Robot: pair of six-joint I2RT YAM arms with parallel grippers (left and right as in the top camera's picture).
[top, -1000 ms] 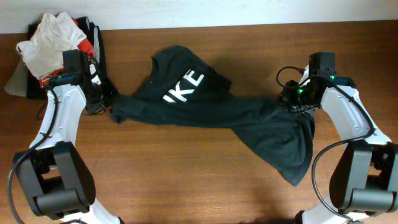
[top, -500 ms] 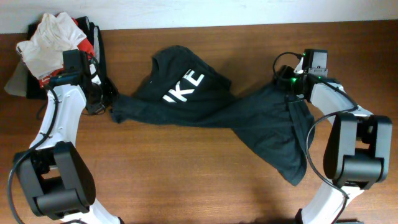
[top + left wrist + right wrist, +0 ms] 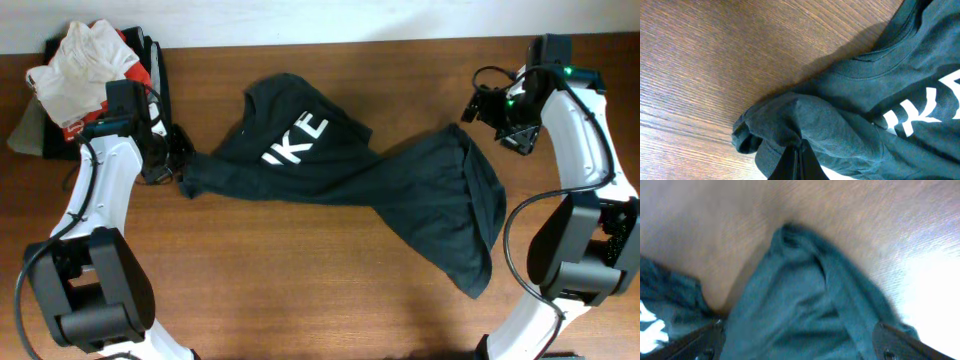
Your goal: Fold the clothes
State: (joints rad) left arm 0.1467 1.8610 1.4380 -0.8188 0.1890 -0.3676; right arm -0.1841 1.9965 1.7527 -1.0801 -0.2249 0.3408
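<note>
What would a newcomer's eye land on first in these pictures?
A dark T-shirt with white block letters sprawls crumpled across the wooden table. The left gripper pinches its left end; the right gripper is open beside its right corner. A white-and-red garment heap sits far left.

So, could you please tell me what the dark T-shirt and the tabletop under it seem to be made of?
T-shirt: soft matte knit, probably cotton jersey. It slumps in limp folds and has a stitched collar band.
Tabletop: brown wood or wood-look laminate with a slight sheen. Grain lines run across it, but the look alone leaves open which it is.
</note>
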